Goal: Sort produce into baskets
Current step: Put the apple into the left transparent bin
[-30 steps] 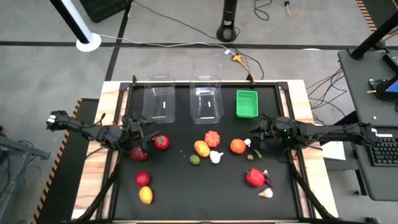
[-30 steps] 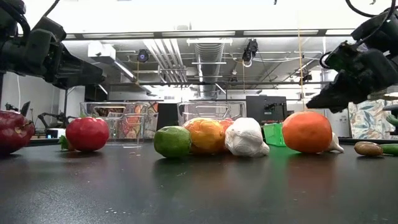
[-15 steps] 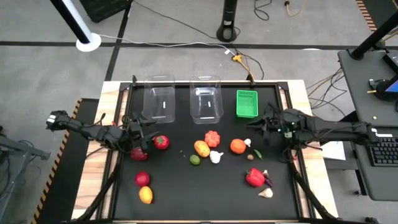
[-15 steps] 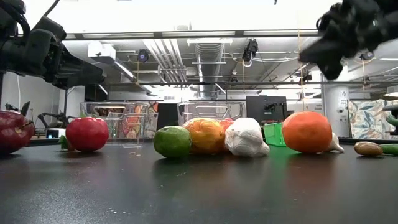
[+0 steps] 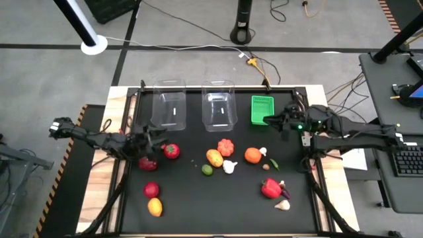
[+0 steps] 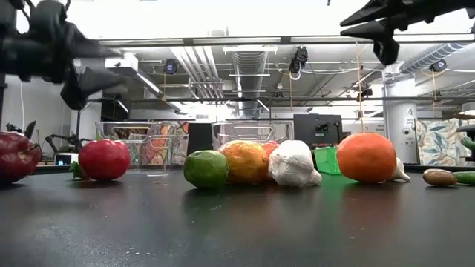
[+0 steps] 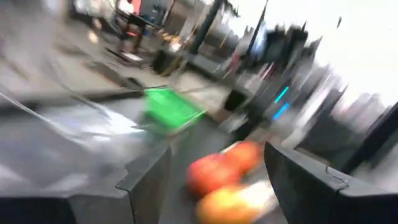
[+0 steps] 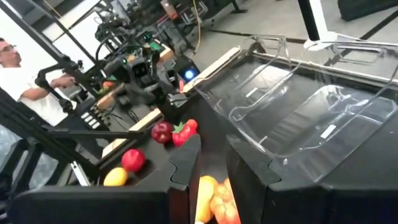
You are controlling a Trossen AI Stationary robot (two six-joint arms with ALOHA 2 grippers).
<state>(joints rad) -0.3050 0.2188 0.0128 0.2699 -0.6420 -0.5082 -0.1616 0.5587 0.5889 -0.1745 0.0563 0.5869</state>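
**Right claw lifts empty-looking from the fruit row to the green basket**

Right gripper (image 5: 269, 121) now hangs at the right-hand edge of the green basket (image 5: 262, 110), in the upper right part of the table in the high view, its fingers spread apart. A second ago it sat lower in that frame, just right of the orange (image 5: 252, 155). In the low view it has climbed from mid-right to the top right corner.

Nearest the front edge, at the bottom of the high view, the yellow piece (image 5: 154, 207), the small red one (image 5: 151, 190), the red pepper (image 5: 271, 188) and a garlic bulb (image 5: 282, 205) lie where they lay before.

In the middle band, the lime (image 5: 207, 170), the orange-yellow fruit (image 5: 214, 158) and the orange are likewise unmoved. I see nothing between the right fingers, so I judge this trip has delivered nothing yet.

At middle left, the left gripper (image 5: 153, 141) hovers with fingers apart and empty, between the dark red apple (image 5: 147, 163) and the red tomato (image 5: 171, 151). It has shifted a little, and its wrist view is smeared by motion.

Farthest back, both clear tubs (image 5: 168, 106) look unfilled, so sorting has barely begun.
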